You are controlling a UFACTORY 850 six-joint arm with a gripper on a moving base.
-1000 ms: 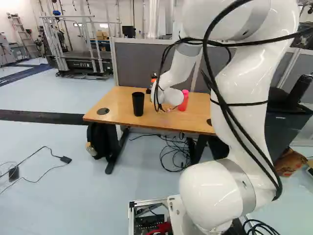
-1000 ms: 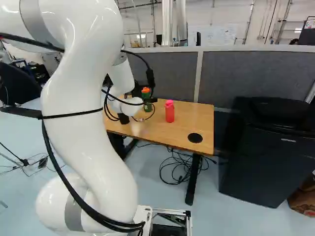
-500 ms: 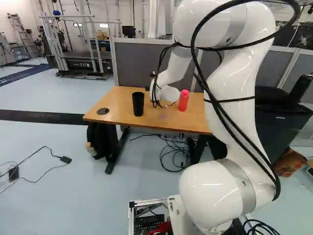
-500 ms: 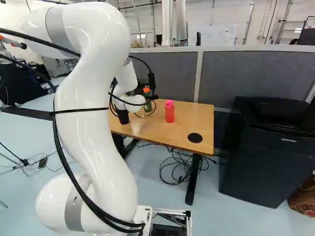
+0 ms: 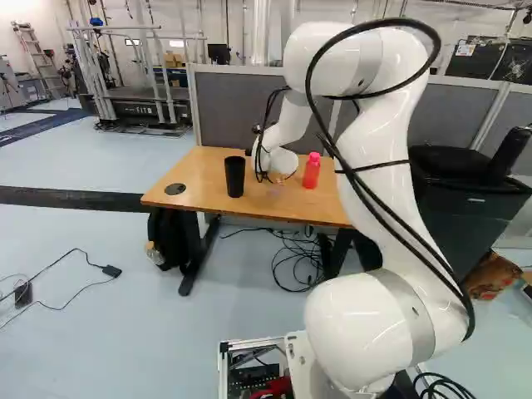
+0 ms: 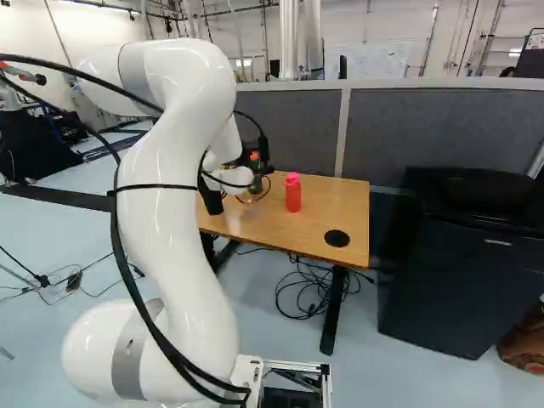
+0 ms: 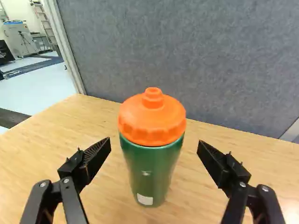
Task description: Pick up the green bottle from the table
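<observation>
Green bottle (image 7: 153, 170), upright, centred ahead of tool (image 6: 253, 161), fingers wide apart, gripping nothing

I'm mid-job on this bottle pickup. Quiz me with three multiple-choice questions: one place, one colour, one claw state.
1. Where is the black cup?
A: on the floor
B: on the table
C: under the table

2. What colour is the lid on the green bottle?
A: pink
B: white
C: orange

3. How is the claw?
A: open
B: shut on the green bottle
C: shut on nothing

Key:
1 B: the left base view shows it standing there.
2 C: the wrist view shows it plainly.
3 A: the fingers stand wide, with gaps both sides of the green bottle.
</observation>
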